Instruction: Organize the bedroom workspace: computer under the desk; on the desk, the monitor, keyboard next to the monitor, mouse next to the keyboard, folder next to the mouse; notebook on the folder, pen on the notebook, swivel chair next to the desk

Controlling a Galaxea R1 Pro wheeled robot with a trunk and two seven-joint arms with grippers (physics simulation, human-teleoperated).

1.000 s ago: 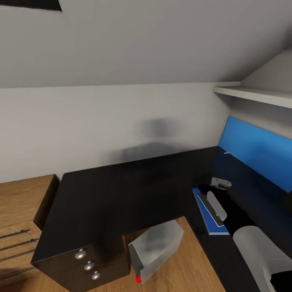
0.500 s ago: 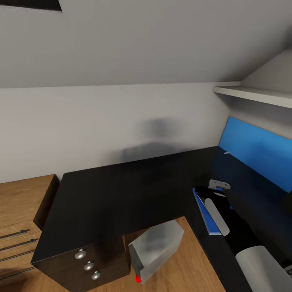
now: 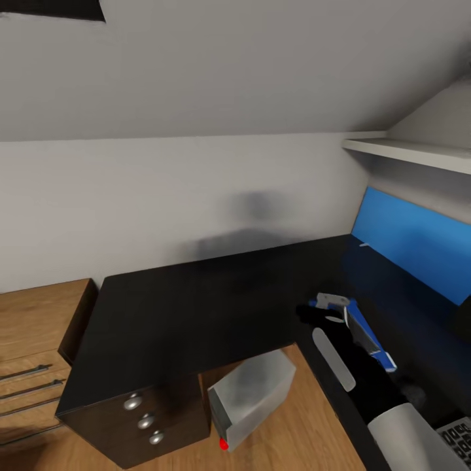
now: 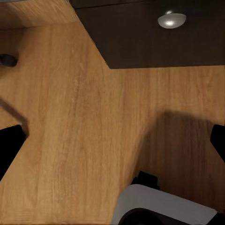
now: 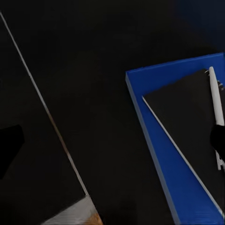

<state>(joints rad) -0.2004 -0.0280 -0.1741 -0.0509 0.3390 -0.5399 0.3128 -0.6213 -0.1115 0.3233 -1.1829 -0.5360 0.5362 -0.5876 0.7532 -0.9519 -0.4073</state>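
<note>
The black-topped desk (image 3: 196,307) fills the middle of the head view, with the pale grey computer (image 3: 252,392) on the floor beneath it. On the desk's right wing lies the blue folder (image 3: 369,333). In the right wrist view the folder (image 5: 154,154) carries a dark-looking notebook (image 5: 187,136), and the whitish pen (image 5: 215,101) lies along the notebook's spiral edge. My right gripper (image 3: 330,304) hovers over the desk just left of the folder; its fingers (image 5: 9,145) stand wide apart and hold nothing. My left gripper (image 4: 112,140) hangs open above the wooden floor. A corner of the keyboard (image 3: 458,433) shows beside my right arm.
A dark drawer unit with round silver knobs (image 3: 144,422) closes the desk's left end, and a wooden dresser (image 3: 33,340) stands beyond it. A blue panel (image 3: 412,248) and a white shelf (image 3: 405,154) line the right wall. The ceiling slopes low over the desk.
My right arm has swung left off the folder, which now shows to the right of my wrist. The head view has shifted slightly.
</note>
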